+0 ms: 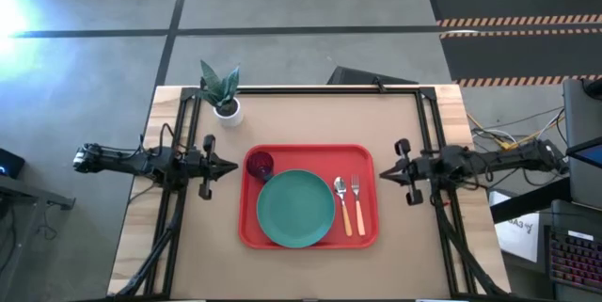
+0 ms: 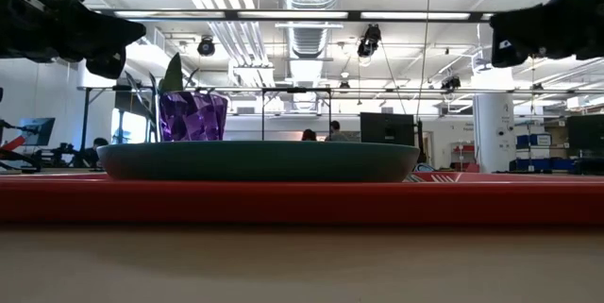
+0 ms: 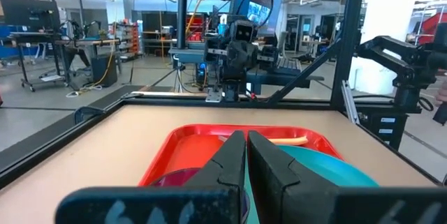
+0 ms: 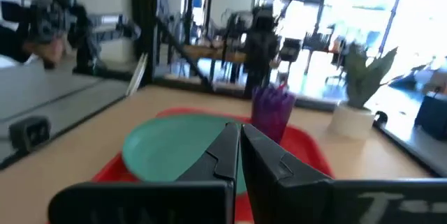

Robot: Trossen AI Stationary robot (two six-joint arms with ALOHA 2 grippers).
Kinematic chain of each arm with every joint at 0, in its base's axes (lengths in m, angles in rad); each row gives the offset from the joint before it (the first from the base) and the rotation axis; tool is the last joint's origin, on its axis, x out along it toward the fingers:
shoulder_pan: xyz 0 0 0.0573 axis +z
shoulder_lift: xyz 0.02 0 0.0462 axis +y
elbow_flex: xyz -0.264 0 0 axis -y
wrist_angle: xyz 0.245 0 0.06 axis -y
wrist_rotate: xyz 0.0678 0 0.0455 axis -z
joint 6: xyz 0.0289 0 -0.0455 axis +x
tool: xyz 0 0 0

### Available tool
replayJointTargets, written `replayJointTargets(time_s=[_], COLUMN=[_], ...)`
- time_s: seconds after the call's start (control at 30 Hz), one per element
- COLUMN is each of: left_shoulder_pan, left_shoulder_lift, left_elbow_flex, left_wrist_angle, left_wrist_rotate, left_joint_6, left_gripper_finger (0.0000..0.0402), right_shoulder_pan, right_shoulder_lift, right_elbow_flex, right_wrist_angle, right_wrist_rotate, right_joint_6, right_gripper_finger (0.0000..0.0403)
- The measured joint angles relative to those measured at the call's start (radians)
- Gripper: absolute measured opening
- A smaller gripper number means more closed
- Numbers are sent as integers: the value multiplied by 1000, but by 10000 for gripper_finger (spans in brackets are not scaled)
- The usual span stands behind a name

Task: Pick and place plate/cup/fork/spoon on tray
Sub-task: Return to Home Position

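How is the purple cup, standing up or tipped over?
Standing up: the cup sits straight on the tray, mouth upward.

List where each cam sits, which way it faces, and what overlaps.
High: overhead, straight down on the table; left gripper and right gripper, both shut, flank the tray.
Low: table height, level across the tray rim into the room; arm parts in the upper corners.
Left wrist: faces the right gripper across the tray, past its own fingers.
Right wrist: mirrored, faces the left gripper, past its own fingers.
Shared: all four show tray and plate.
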Motion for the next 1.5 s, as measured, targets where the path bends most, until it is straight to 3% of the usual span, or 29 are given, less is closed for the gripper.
replayJointTargets(time_s=[0.1,0.2,0.27,0.97,1.23,1.5], left_shoulder_pan=[0,0,0,1,1,1], left_shoulder_lift=[-1,2,2,13,44,96], left_elbow_flex=[0,-1,-1,-5,-5,-6], left_wrist_angle=[1,-1,-1,-78,-79,-79], left_wrist_rotate=[13,63,95,76,77,77], left_joint_6=[0,-5,-28,26,27,27], left_gripper_finger=[0,0,0,0,0,0], right_shoulder_pan=[27,38,38,37,37,37], right_shoulder_lift=[3,1,0,2,3,3], right_elbow_flex=[0,0,0,0,0,0], right_wrist_angle=[-36,-56,-75,-209,-212,-211], right_wrist_rotate=[-33,-172,-209,-198,-198,-199], right_joint_6=[-11,-48,-20,25,166,103], right_gripper_finger=[9,9,9,9,9,9])
